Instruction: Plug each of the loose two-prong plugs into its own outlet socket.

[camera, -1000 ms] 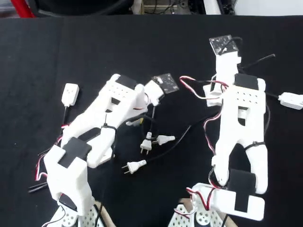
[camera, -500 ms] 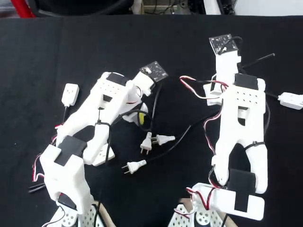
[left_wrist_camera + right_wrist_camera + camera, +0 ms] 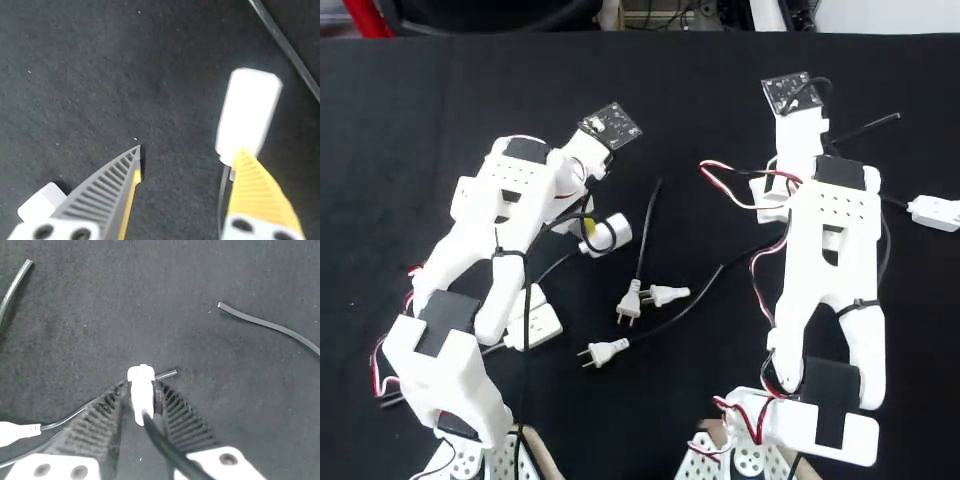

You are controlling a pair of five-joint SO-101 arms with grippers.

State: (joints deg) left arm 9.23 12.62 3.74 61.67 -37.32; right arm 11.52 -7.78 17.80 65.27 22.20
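Desk (image 3: pixel 400 100): black cloth, one arm on each side.

Right claw (image 3: pixel 142 390): you have it clamped on a white two-prong plug, logged here as the held plug (image 3: pixel 141 379). It sits pinched between the grey ribbed fingers (image 3: pixel 102 415), with its head past the tips and the cut end of a cable on the cloth showing beside it. Its black cable runs back toward the camera.

Left claw (image 3: pixel 190 151): spread wide, with nothing between the grey finger and the yellow finger (image 3: pixel 255 185). A white outlet socket (image 3: pixel 248 112) lies flat on the cloth just past the yellow tip, with a thin cable at the end facing the claw. You cannot tell whether tip and socket touch.

Loose plugs, mid-desk between the arms:
- plug A (image 3: pixel 630 300), prongs pointing near
- plug B (image 3: pixel 667 295), just right of A, prongs toward A, touching it or nearly so
- plug C (image 3: pixel 607 351), nearer and left of those, prongs pointing left

Black cables run from them toward the far and right sides.

Other sockets: second socket (image 3: pixel 535 325) lies beside the left arm's near link. Third socket (image 3: pixel 934 212) sits at the desk's right edge, well apart from the plugs.
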